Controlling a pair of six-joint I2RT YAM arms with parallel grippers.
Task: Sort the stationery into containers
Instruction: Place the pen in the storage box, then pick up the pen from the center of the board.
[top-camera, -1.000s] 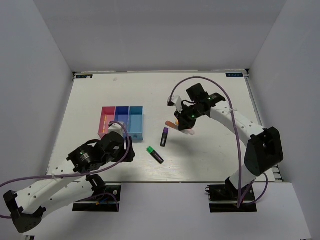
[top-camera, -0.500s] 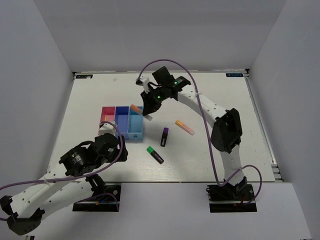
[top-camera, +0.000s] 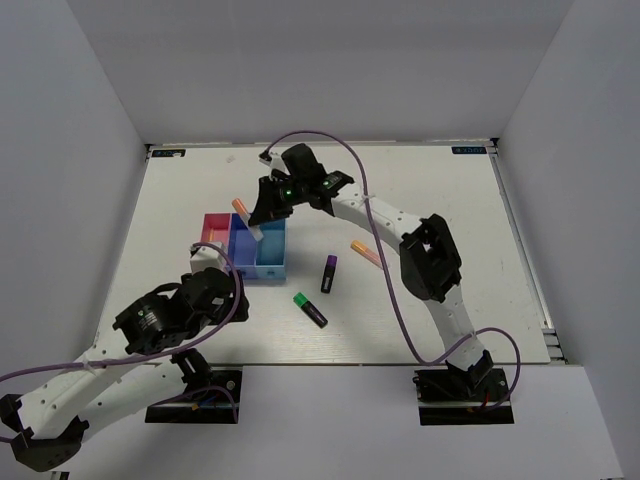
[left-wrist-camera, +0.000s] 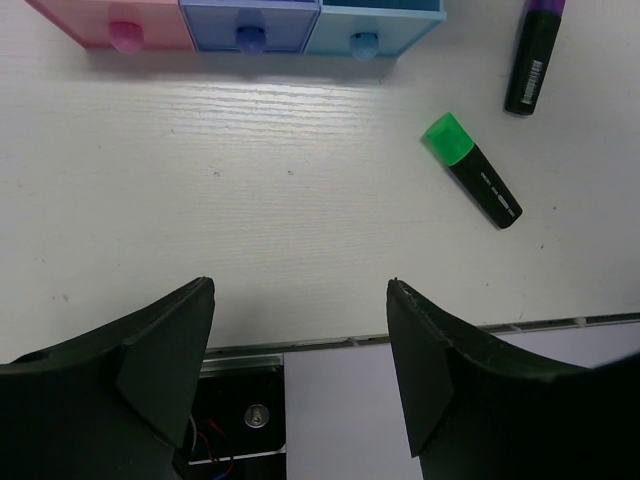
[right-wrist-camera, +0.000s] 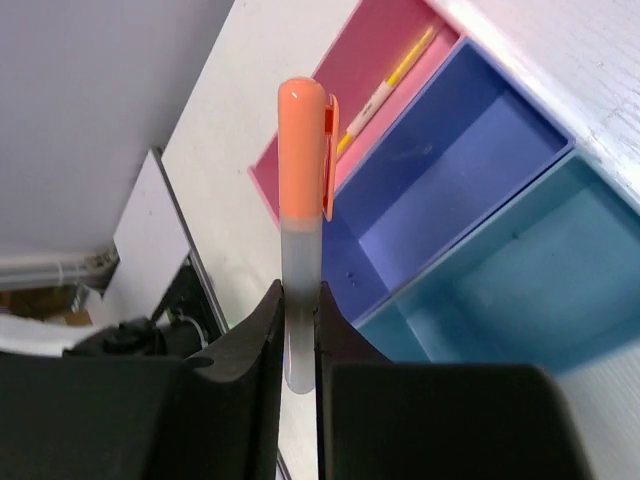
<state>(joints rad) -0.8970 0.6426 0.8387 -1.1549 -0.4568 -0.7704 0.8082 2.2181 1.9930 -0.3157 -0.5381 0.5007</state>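
My right gripper is shut on the pale end of an orange highlighter and holds it tilted above the pink-red bin and dark blue bin. In the right wrist view the highlighter stands between my fingers, over the pink-red and dark blue bins. A pale yellow pen lies in the pink-red bin. The light blue bin looks empty. My left gripper is open and empty near the table's front edge.
A second orange highlighter lies right of the bins. A purple-black highlighter and a green-black one lie in front of the bins; both show in the left wrist view, green and purple.
My right gripper carried one orange highlighter left, over the light blue bin, to above the dark blue and pink-red bins. The left arm drew back slightly.
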